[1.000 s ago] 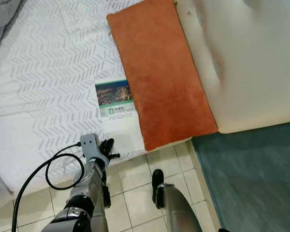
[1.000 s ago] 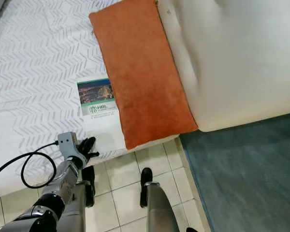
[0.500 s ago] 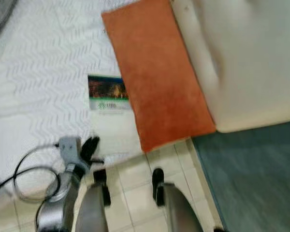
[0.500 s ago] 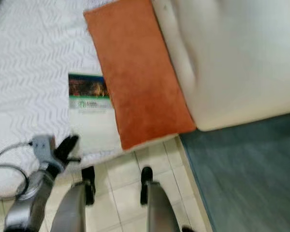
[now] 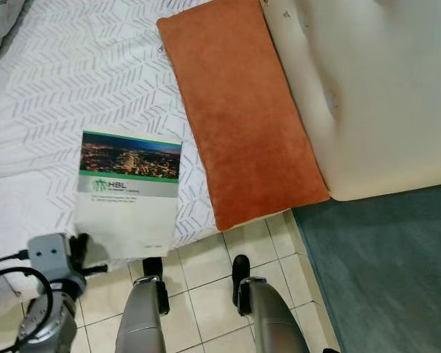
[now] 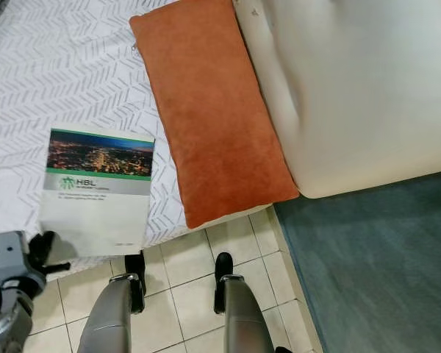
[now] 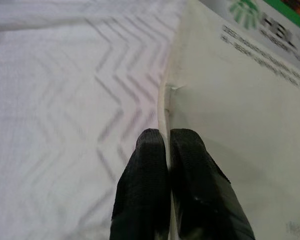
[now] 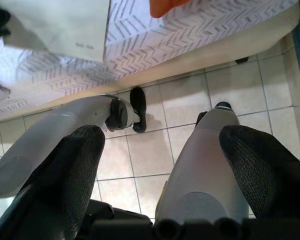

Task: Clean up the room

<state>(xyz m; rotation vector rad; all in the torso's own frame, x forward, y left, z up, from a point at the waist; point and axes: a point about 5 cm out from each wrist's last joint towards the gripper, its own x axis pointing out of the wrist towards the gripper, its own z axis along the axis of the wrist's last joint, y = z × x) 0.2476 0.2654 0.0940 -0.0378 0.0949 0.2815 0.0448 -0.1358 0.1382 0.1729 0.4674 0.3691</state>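
A booklet [image 5: 128,195] with a city night photo and green logo on its cover lies on the white chevron bed sheet [image 5: 73,81], near the bed's front edge. My left gripper [image 5: 81,246] is at the booklet's near left corner, shut on its edge. In the left wrist view the two black fingertips [image 7: 150,145] pinch the thin edge of the booklet [image 7: 230,100]. An orange pillow [image 5: 239,110] lies to the booklet's right, apart from it. My right gripper [image 8: 162,145] hangs open above my legs and the floor tiles.
A large cream cushion [image 5: 375,88] lies right of the orange pillow. A teal rug [image 5: 389,272] covers the floor at the right. Beige tiles [image 5: 206,294] run along the bed's front edge under my legs. A grey blanket [image 5: 0,22] shows at the far left corner.
The booklet has slid left, out from under the orange pillow, and its whole cover now shows. My left gripper moved left and nearer to me with it.
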